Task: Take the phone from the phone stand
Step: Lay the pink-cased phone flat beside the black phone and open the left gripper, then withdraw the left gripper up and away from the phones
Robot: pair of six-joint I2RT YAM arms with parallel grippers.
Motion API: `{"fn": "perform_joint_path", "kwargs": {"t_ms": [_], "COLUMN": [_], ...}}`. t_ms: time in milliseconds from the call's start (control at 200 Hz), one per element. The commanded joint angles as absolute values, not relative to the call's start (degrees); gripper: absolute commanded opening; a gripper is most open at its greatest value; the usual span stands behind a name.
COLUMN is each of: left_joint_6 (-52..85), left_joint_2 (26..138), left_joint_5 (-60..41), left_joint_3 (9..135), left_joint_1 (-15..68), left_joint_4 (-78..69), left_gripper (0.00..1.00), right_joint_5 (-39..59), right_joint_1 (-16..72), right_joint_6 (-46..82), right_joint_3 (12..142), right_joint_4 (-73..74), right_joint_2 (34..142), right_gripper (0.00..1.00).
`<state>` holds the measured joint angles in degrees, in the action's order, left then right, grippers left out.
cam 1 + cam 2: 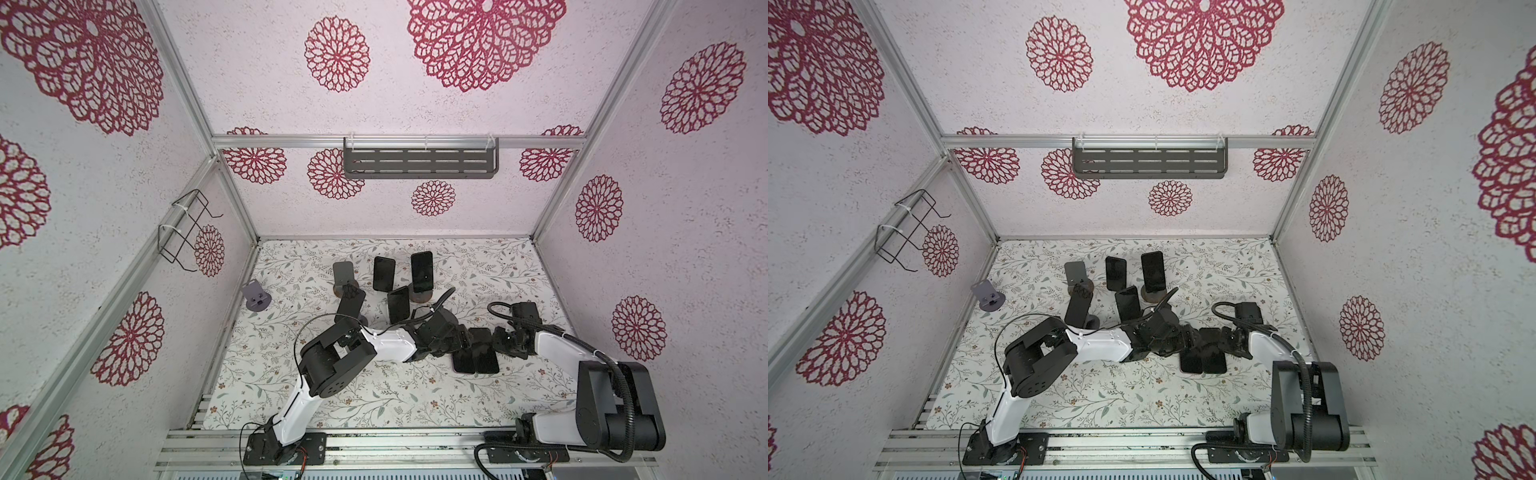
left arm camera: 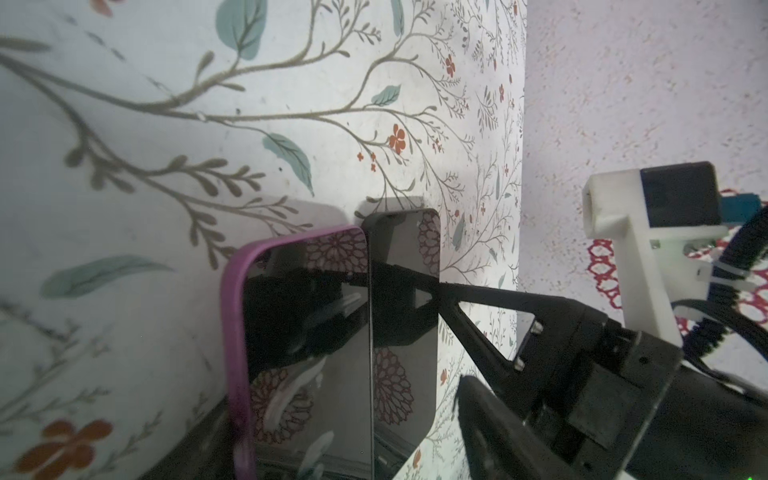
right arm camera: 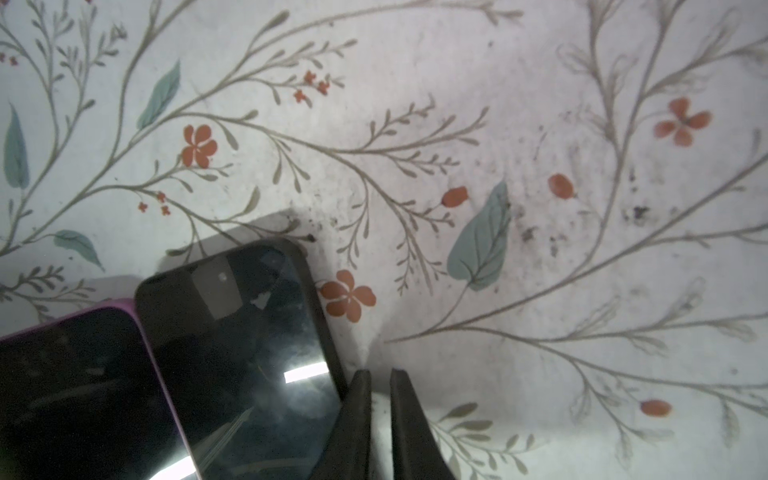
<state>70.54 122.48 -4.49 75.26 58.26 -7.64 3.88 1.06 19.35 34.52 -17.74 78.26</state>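
Note:
Two phones lie flat side by side on the floral table. One has a purple case (image 2: pixel 299 332) (image 1: pixel 463 363), the other is black (image 2: pixel 405 316) (image 3: pixel 249 353) (image 1: pixel 487 357). My left gripper (image 2: pixel 332 440) (image 1: pixel 460 338) hangs low over them, open, its fingers astride both phones and holding nothing. My right gripper (image 3: pixel 380 399) (image 1: pixel 497 338) rests by the black phone's edge, almost shut with a thin slit and nothing in it. Further back a dark phone (image 1: pixel 422 272) leans upright on a phone stand (image 1: pixel 420 296) with a wooden base. Two more phones (image 1: pixel 383 273) (image 1: pixel 398 304) stand near it.
A dark phone on a stand, another stand and a small grey stand (image 1: pixel 255 296) are at the back left. A slotted metal shelf (image 1: pixel 419 162) hangs on the back wall and a wire rack (image 1: pixel 185 228) on the left wall.

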Motion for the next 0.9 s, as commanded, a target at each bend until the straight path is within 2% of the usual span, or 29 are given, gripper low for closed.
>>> {"fn": "perform_joint_path", "kwargs": {"t_ms": [0,215,420,626,786,896], "left_joint_6": [68.33,65.19,61.50,52.15,43.98,39.36], "left_joint_2": [121.99,119.59,117.74,113.12,102.80,92.73], "left_joint_5": [-0.94,0.90,3.15,8.79,15.37,19.72], "left_joint_3": [74.21,74.84,76.41,79.51,77.66,73.03], "left_joint_1": [58.62,59.03,60.28,61.08,60.95,59.13], "left_joint_4": [2.75,6.74,9.23,15.84,17.66,19.89], "left_gripper": [0.83,0.88,0.88,0.88,0.86,0.89], "right_joint_5": [5.52,4.97,3.74,4.36,5.96,6.09], "right_joint_1": [1.41,1.41,1.33,1.29,1.40,1.41], "right_joint_6": [20.37,20.76,21.46,21.79,22.74,22.51], "right_joint_3": [34.24,33.83,34.12,35.96,35.51,36.16], "right_joint_4": [-18.53,-19.26,-21.52,-25.27,-25.18,-26.98], "right_joint_2": [76.33,73.89,70.43,67.39,63.60,61.94], "right_gripper": [0.18,0.22,0.25,0.27,0.29,0.30]}}
